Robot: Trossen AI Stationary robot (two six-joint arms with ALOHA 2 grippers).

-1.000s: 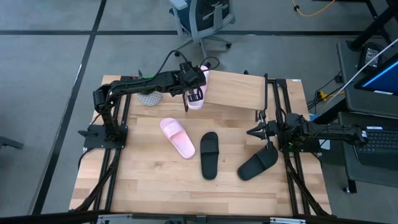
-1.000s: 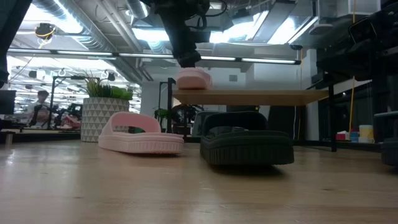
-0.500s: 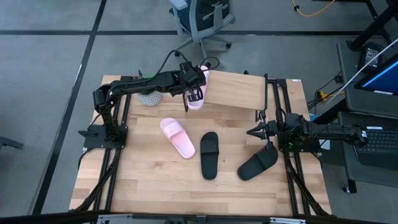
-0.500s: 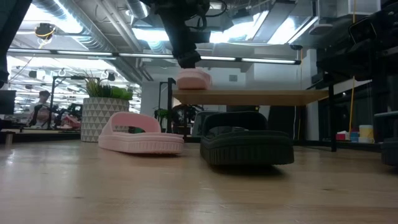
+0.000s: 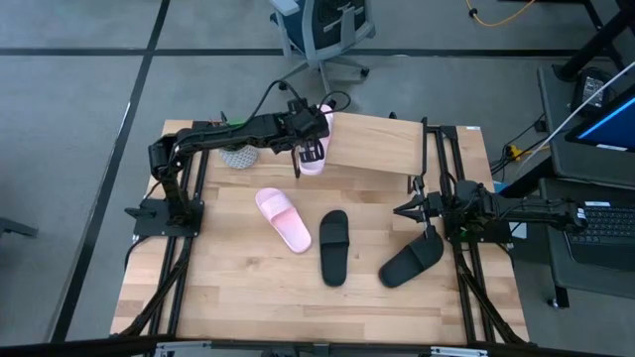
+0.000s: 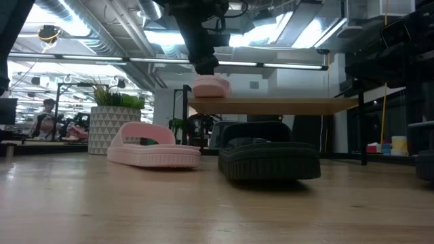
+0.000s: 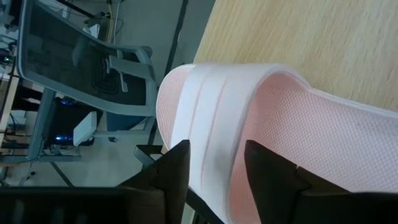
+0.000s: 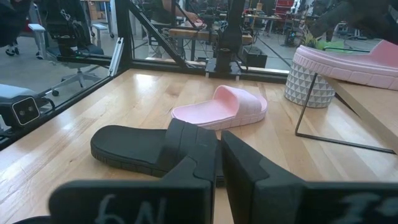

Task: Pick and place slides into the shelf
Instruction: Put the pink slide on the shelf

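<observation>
One light pink slide (image 5: 316, 149) lies on the left end of the shelf's wooden plank (image 5: 382, 147), shown also in the low view (image 6: 211, 86). My left gripper (image 7: 217, 171) stands open over it, with the strap (image 7: 214, 112) between its fingers. The other pink slide (image 5: 284, 218) and two black slides (image 5: 334, 246) (image 5: 411, 263) lie sole-down on the table. At the table's right side my right gripper (image 5: 415, 210) is level and shut on nothing. My left gripper comes slanting down from the table's left. One finger (image 7: 174, 171) is on the outer side of the pink slide's strap and the other (image 7: 270, 168) on the footbed side. Whether they touch the strap I cannot tell. The slide rests on the plank.
A patterned plant pot (image 5: 238, 157) stands at the table's far left beside the shelf. An office chair (image 5: 322, 30) is beyond the far edge. The black frame rails (image 5: 189, 248) run along both table sides. A person (image 6: 46, 115) sits far off in the room.
</observation>
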